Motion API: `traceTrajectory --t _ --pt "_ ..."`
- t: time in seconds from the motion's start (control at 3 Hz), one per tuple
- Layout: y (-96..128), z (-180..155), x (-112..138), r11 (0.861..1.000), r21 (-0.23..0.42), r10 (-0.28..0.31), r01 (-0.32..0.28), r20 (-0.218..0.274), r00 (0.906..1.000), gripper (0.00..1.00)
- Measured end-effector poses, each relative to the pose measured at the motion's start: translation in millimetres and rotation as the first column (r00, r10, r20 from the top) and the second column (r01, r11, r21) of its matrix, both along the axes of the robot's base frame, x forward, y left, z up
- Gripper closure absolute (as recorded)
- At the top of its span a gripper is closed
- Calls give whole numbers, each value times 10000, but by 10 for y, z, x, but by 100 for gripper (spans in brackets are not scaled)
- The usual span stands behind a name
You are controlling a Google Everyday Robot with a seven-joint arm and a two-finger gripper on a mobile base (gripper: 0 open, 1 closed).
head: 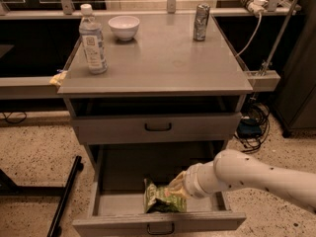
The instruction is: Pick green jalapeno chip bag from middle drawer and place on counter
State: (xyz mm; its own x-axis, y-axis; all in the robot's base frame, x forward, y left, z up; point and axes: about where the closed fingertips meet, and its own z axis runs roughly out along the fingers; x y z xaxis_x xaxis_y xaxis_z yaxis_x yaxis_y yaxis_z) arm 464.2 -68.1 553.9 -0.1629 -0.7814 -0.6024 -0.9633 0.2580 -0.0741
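Nearest, the middle drawer (123,222) stands open, its small black handle (160,228) on the front wall. The green jalapeno chip bag (162,200) lies on the drawer floor near the front, about midway across. The gripper (175,187) reaches in from the right on the white arm (247,174) and meets the bag's upper right edge; whether it has closed on the bag cannot be told. Above, the upper drawer front (113,130) is closed. On the counter (168,63) surface stand a water bottle (93,39) at left, a white bowl (124,26) behind it, and a can (201,21) at far right.
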Motion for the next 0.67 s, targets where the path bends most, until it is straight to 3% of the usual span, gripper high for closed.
traceTrajectory --t 0.33,0.67 --pt "38 -196 -46 9998 213 0 6 -281 9996 100" --pt "25 -248 -38 9997 222 57 -54 -146 9999 100"
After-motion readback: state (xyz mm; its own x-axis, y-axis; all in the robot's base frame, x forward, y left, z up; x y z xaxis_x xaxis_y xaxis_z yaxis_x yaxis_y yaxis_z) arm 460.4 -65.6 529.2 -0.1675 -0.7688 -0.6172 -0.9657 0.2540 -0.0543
